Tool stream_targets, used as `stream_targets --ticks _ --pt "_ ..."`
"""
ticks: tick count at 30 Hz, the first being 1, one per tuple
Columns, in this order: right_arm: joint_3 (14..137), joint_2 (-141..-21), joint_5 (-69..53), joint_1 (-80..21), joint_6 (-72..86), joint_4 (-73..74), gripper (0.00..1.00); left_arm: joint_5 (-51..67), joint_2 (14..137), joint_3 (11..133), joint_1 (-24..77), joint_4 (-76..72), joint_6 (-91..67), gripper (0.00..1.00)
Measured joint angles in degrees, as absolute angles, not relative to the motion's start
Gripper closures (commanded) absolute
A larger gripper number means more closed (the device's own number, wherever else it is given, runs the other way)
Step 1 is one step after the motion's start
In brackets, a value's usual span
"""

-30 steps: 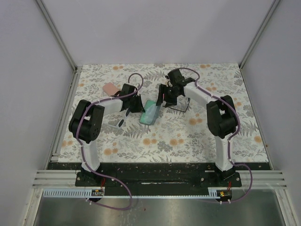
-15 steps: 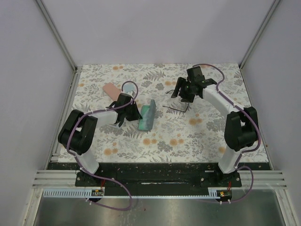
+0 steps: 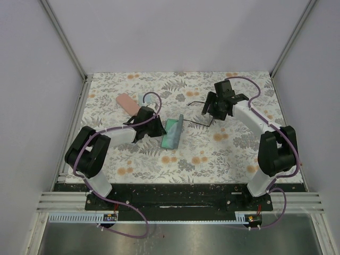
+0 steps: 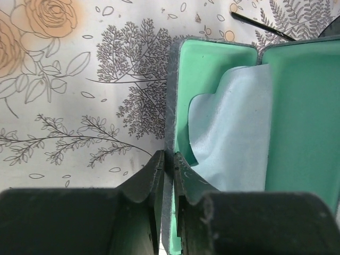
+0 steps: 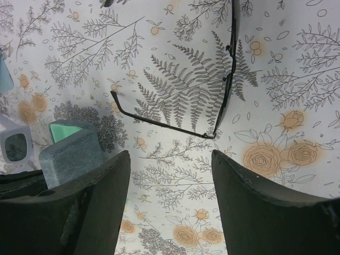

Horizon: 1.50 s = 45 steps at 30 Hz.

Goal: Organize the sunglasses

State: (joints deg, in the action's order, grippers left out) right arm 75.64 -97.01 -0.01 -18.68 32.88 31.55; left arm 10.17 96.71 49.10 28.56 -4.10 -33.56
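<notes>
My left claw [image 4: 167, 164] is clenched on the side wall of the open case [image 4: 303, 117], with a blue cloth [image 4: 228, 127] lying inside. My right claw [image 5: 170, 156] hangs released over the counter [image 5: 292, 79]. The black sunglasses [image 5: 228, 74] lie just ahead of it, and the whitish sunglasses [image 5: 15, 146] sit to its left, past the case.

An open case [image 4: 183, 79] lies on a table [image 4: 79, 106] covered in a grey leaf and orange rose print. The case has dark grey outer walls and a mint green lining. A light blue cloth [image 4: 234, 133] rests inside, partly folded. The left gripper [image 4: 168, 159] pinches the case's left wall, one finger outside, one inside. A thin black frame piece [image 4: 260, 25] lies just beyond the case's far edge.
</notes>
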Motion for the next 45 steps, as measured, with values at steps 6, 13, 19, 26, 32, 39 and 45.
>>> stream_targets --ticks 6,13,19,26,32,39,45 --pt "75.37 -97.17 1.56 -17.12 32.82 31.92 0.33 10.28 96.77 49.1 29.78 -5.08 -34.15 0.66" --pt "81.14 -104.75 4.62 -15.73 32.58 32.73 0.35 10.46 96.75 49.45 30.11 -5.32 -33.93 0.6" --pt "83.35 -110.63 5.69 -15.68 32.6 32.86 0.48 10.5 96.73 51.68 29.63 -3.07 -32.64 0.55" --pt "84.68 -113.03 6.63 -15.53 32.12 32.91 0.85 11.07 93.23 52.18 27.38 -0.49 -31.2 0.52" --pt "85.54 -113.1 7.42 -15.53 31.33 32.91 1.0 11.14 89.71 55.61 26.63 3.55 -28.69 0.5" --pt "86.94 -112.79 8.99 -15.53 30.35 32.82 1.0 11.94 89.25 62.52 26.11 7.73 -26.5 0.5" --pt "86.94 -110.02 12.05 -15.46 30.24 32.97 1.0 13.78 89.38 67.96 25.85 7.97 -26.33 0.5"
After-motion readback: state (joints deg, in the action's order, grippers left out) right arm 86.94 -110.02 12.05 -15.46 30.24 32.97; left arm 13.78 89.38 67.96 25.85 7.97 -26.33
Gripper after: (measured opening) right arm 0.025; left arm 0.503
